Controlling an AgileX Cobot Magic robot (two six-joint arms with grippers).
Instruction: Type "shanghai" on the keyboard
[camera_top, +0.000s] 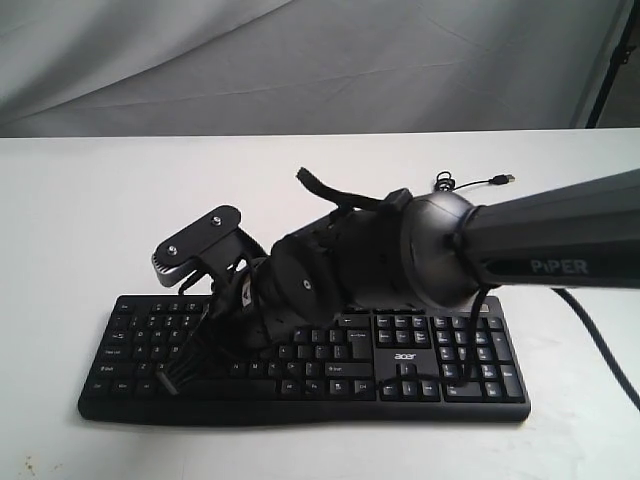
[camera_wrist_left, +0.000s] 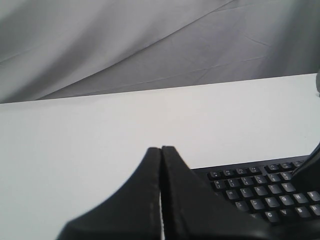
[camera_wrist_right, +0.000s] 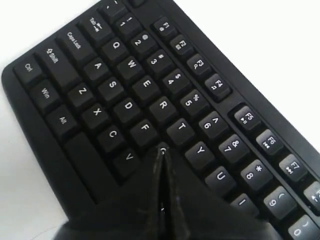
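The black keyboard (camera_top: 330, 396) lies across the front of the white table (camera_top: 80, 220), with its number pad and "acer" logo to the right. My right arm reaches across from the right. Its gripper (camera_top: 178, 375) is shut and empty, slanting down over the left letter keys. In the right wrist view the gripper (camera_wrist_right: 162, 152) points at the G key on the keyboard (camera_wrist_right: 125, 105), between F, T, Y and V. Whether it presses the key I cannot tell. My left gripper (camera_wrist_left: 161, 150) is shut and empty, held over bare table beside the keyboard's (camera_wrist_left: 260, 190) left end. It does not show in the exterior view.
The keyboard's thin USB cable (camera_top: 475, 182) lies loose on the table behind the right arm, plug unconnected. A black arm cable (camera_top: 600, 350) hangs past the keyboard's right end. Grey cloth (camera_top: 300, 60) backs the table. The right wrist camera (camera_top: 200, 245) juts above the keys.
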